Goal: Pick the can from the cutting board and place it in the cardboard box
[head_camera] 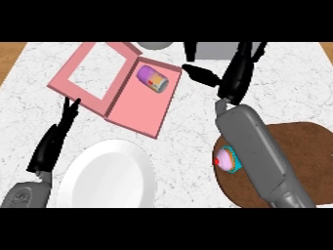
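1. Where the pink cardboard box (136, 110) lies opened flat on the far left of the worktop (299, 93), the can (153, 79) rests on its side inside the box's right-hand tray, at the tray's far end, its purple body and pale end showing.
2. The right hand (219, 80) hangs just right of the can, apart from it; its black fingers (200, 74) are spread and fairly straight, one pointing left toward the can, and they hold nothing.
3. The box's lid, a pink frame round an open window, lies flat to the left of the tray, joined to it along one edge.
4. The right grey forearm runs from the near right up to that hand, crossing the left part of the round brown cutting board (309, 161).
5. On the board's left edge, beside the forearm, sits a small cupcake (226, 159) with pink icon and a teal wrapper.
6. A white plate (108, 178) lies at the near left.
7. The left hand (53, 141) rests left of the plate, fingers straight and pointing away, empty.
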You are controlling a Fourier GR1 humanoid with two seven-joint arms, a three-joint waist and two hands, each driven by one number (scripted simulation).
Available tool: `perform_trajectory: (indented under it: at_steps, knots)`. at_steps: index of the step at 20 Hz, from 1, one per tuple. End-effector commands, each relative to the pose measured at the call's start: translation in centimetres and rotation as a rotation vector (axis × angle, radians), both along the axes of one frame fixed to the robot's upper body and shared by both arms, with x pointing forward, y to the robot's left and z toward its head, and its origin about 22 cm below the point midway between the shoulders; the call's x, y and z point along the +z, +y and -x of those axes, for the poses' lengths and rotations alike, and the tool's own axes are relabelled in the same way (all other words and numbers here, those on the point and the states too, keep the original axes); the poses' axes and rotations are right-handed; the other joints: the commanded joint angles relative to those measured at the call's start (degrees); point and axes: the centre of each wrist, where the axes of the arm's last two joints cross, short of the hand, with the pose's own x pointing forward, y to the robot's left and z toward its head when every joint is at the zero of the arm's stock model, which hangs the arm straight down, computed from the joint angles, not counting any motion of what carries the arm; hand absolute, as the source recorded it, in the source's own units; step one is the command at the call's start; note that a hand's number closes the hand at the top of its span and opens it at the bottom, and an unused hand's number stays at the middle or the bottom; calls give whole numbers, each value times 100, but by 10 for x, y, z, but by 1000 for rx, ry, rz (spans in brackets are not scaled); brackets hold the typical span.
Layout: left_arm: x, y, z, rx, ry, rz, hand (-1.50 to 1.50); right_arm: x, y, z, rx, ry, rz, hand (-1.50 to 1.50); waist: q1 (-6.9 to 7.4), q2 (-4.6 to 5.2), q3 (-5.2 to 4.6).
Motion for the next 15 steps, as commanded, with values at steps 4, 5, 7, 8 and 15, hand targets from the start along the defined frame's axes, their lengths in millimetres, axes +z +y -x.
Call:
perform_trajectory:
  at_steps: [4,5,7,8,15]
  knots:
    - [11,8,-3,1,-9,-3,0,-23,-51,27,-65,-80,-26,-150,-58,-17,-6]
    - [-2,-16,3,-12,7,12,0,-28,-68,32,-71,-98,-41,-150,-57,-11,-4]
    - [-4,-6,-8,-18,-3,-4,0,-35,-65,43,-57,-80,-38,-150,-72,-13,-8]
    - [19,13,-15,-3,-17,13,0,-54,-88,45,-80,-87,-15,-150,-49,1,-2]
    - [-2,-3,-3,-18,-8,9,0,-41,-117,46,-32,-35,7,-150,-49,-13,-8]
